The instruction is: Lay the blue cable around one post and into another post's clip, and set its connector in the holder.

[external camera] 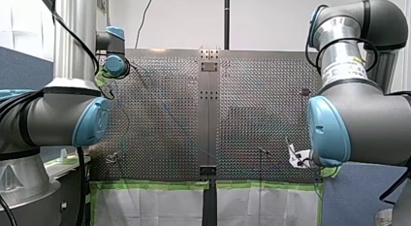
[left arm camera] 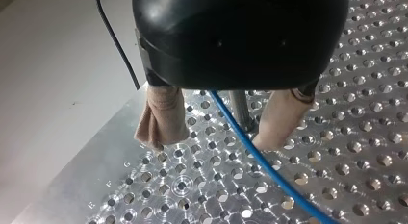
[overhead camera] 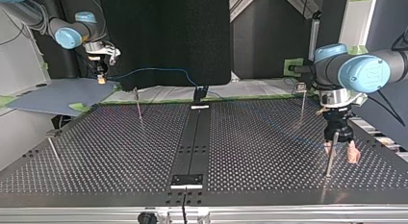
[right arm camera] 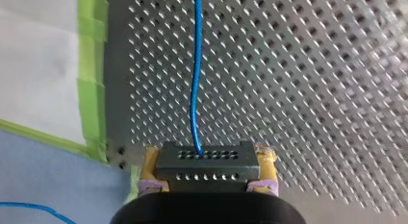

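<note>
In the right wrist view my right gripper [right arm camera: 208,155] is shut on a dark perforated connector block [right arm camera: 207,167], gripped between yellow pads [right arm camera: 150,168]. The blue cable [right arm camera: 195,89] leaves the block and runs ahead over the perforated table. In the top view that gripper [overhead camera: 101,79] hangs beyond the table's far left corner, and the cable [overhead camera: 159,70] sags from it toward the middle. My left gripper [left arm camera: 215,141] is open, beige pads [left arm camera: 161,119] apart, with the cable [left arm camera: 269,168] and a thin post [left arm camera: 240,108] between them. The top view shows it [overhead camera: 341,154] straddling that post [overhead camera: 329,156].
More thin posts stand at the top view's far left [overhead camera: 138,106], near left [overhead camera: 53,152] and far right [overhead camera: 302,106]. A dark rail [overhead camera: 192,137] with a small block [overhead camera: 187,180] runs down the table's middle. Green tape [right arm camera: 91,65] edges the table.
</note>
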Motion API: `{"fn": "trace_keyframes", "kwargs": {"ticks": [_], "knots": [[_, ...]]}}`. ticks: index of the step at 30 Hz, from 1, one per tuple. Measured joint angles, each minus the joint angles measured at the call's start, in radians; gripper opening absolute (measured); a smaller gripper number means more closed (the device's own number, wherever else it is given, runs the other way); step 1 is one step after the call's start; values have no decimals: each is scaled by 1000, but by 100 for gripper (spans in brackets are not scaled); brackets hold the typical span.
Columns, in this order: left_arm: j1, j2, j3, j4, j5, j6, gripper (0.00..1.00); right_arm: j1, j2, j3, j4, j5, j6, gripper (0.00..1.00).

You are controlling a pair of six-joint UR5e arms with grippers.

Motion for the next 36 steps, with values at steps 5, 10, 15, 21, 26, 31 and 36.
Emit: {"fn": "trace_keyframes", "kwargs": {"ticks": [5, 10, 15, 21, 26, 31, 36], "knots": [[-3, 0, -1, -1, -1, 0, 100, -2, -24, 19, -43, 43, 43, 0], [-8, 0, -1, -8, -5, 1, 100, -3, -28, 31, -89, 89, 88, 0], [-14, 1, 0, -25, -24, 1, 100, -5, -28, 33, -135, 135, 135, 0], [-16, 2, -1, -51, -55, -21, 100, -5, -28, 33, -188, 170, 188, 0], [-9, 3, -16, -54, -62, -64, 100, -5, -28, 33, -229, 173, 229, 0], [-3, 4, -35, -35, -62, -103, 100, -5, -28, 33, -271, 170, 270, 0], [0, 15, -39, -34, -62, -141, 100, -6, -29, 33, -311, 169, 311, 0]]}}
